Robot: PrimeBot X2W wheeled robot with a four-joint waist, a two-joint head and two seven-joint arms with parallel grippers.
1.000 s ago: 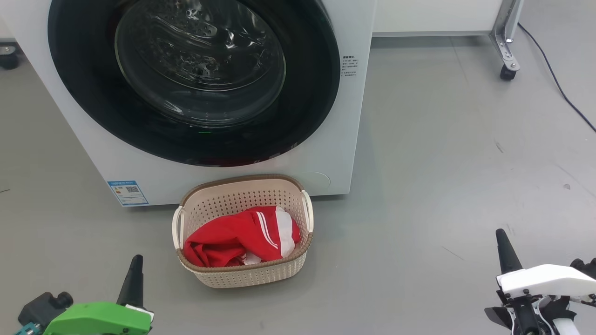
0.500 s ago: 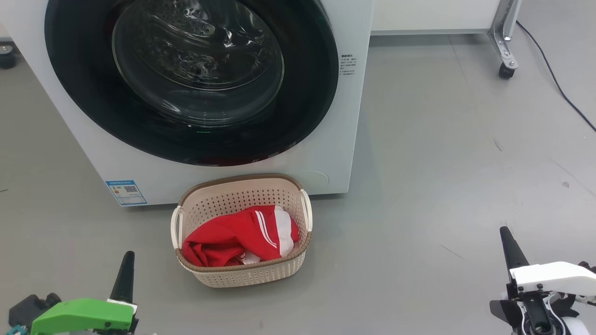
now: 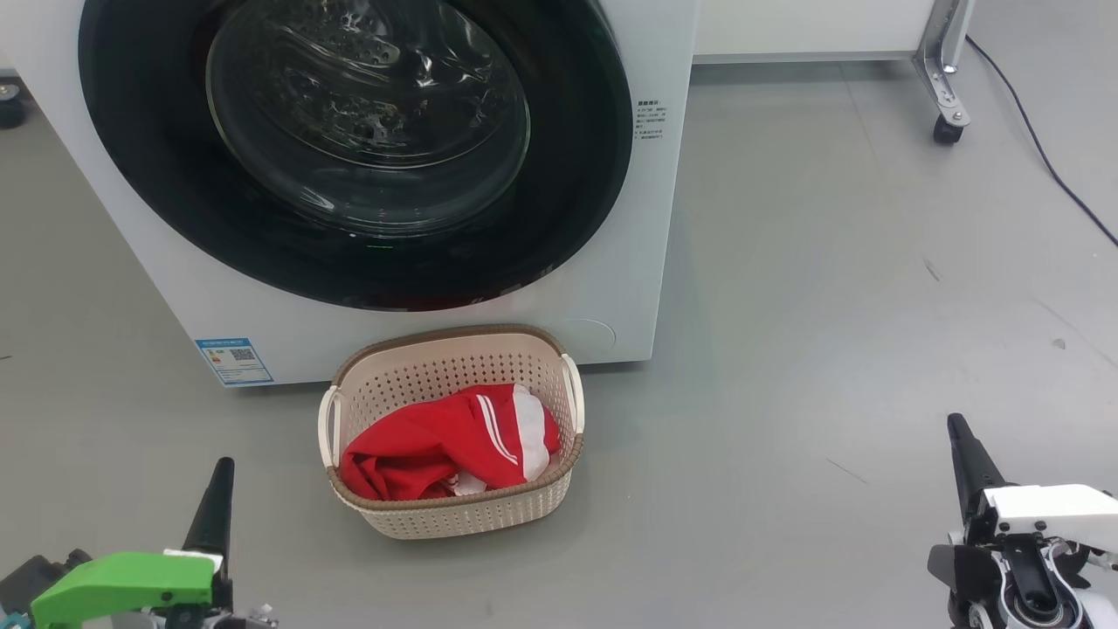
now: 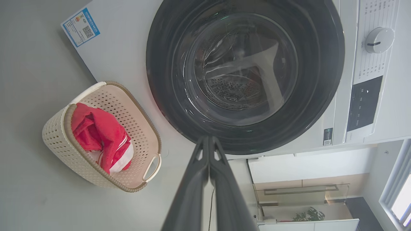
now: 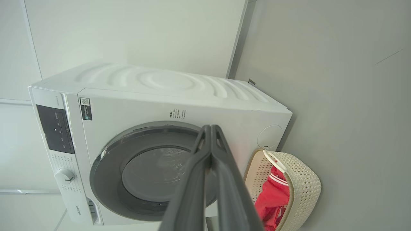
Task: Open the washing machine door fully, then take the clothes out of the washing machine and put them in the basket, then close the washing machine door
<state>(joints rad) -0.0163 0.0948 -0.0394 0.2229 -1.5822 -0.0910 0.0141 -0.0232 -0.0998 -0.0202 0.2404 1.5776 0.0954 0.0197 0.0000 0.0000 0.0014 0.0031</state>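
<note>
Head view looks down on the washing machine (image 3: 642,288), which stands on the grey floor (image 3: 830,306). The washing machine door (image 3: 358,131) sits closed, its black rim flush against the white front, and steel drum holes show through the clear glass bowl. A small blue label (image 3: 234,361) is stuck near the front's lower left corner.

The basket (image 3: 454,520) rests on the floor just in front of the machine, below the door's bottom edge. The clothes (image 3: 437,450) lie bunched inside it, red with white stripes and a white panel towards the right side. They stay below the brown rim.

The left gripper (image 3: 223,472) is at the lower left, under its green housing. It is to the left of the basket and nearer the robot, apart from it. Its two dark fingers are pressed together into a single point with nothing between them. The right gripper (image 3: 961,441) is at the lower right with a white housing, well apart from the basket and from the machine. Its fingers are also together and empty.

Along the left wrist view, the joined fingers point at the door's rim and the basket of clothes lies off to one side. The right wrist view shows its own joined fingers aimed at the edge of the machine's door, with the basket nearby.
</note>
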